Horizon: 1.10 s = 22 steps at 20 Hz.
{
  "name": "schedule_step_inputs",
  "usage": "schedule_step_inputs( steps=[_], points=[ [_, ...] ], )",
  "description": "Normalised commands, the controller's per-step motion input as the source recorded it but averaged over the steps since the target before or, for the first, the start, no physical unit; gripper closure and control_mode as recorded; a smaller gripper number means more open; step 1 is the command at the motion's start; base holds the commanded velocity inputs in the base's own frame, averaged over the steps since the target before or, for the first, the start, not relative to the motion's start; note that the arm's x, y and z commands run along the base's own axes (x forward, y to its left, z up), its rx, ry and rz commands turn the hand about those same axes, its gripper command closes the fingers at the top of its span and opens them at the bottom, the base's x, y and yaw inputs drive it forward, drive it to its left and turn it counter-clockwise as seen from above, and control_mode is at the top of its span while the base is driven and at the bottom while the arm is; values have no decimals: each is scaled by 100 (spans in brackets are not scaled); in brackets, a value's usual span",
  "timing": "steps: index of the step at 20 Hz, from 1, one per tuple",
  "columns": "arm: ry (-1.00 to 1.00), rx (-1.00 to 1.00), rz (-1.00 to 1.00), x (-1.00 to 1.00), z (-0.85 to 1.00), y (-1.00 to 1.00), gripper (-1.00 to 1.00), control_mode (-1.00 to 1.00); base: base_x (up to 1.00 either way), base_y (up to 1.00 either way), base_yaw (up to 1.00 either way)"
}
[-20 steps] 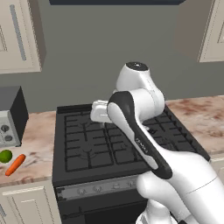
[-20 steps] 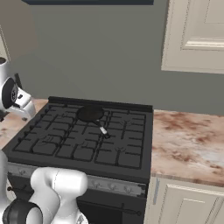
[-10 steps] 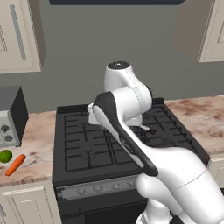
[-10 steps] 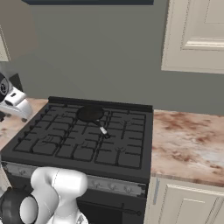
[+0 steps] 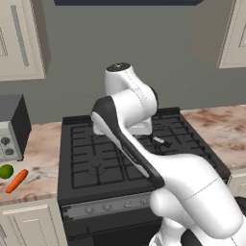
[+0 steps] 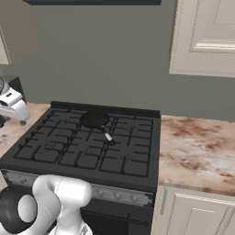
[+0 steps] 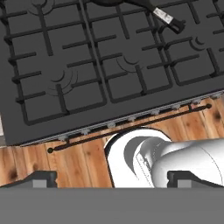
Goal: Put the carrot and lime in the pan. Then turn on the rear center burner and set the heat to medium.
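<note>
The lime (image 5: pixel 6 171) and the carrot (image 5: pixel 17 180) lie side by side on the counter left of the stove, at the left edge of the left base view. The black pan (image 6: pixel 95 120) sits at the stove's rear centre, its silver-tipped handle (image 6: pixel 109 138) pointing forward; the rear center burner is hidden under it. In the hand view the pan's rim (image 7: pixel 114 2) and handle (image 7: pixel 162 15) show at the top. My gripper (image 7: pixel 114 179) hangs high above the stove's front edge, open, with nothing between its fingertips (image 7: pixel 41 178). My arm hides the pan in the left base view.
A row of knobs (image 6: pixel 114 195) runs along the stove's front panel. A grey appliance (image 5: pixel 9 134) stands on the left counter behind the lime. Marbled counter (image 6: pixel 197 147) stretches right of the stove. Wall cabinets (image 6: pixel 204 36) hang above.
My arm has swung leftward over the stove, toward the left counter. The pan, lime and carrot have not moved.
</note>
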Motion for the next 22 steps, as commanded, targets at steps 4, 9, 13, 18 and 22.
schedule_step_inputs(
  steps=[4, 9, 13, 18, 22],
  points=[
    [-2, 23, 26, 1, -6, 4, -100, -100, 0, 0, 0],
    [-7, 21, 32, 6, -20, 17, -100, -100, 0, 0, 0],
    [-7, 12, 38, 11, -34, 45, -100, -100, 0, 0, 0],
    [-10, 4, 35, 14, -35, 62, -100, -100, 0, 0, 0],
    [-4, 0, 15, 29, -9, 65, -100, -100, 0, 0, 0]
  ],
)
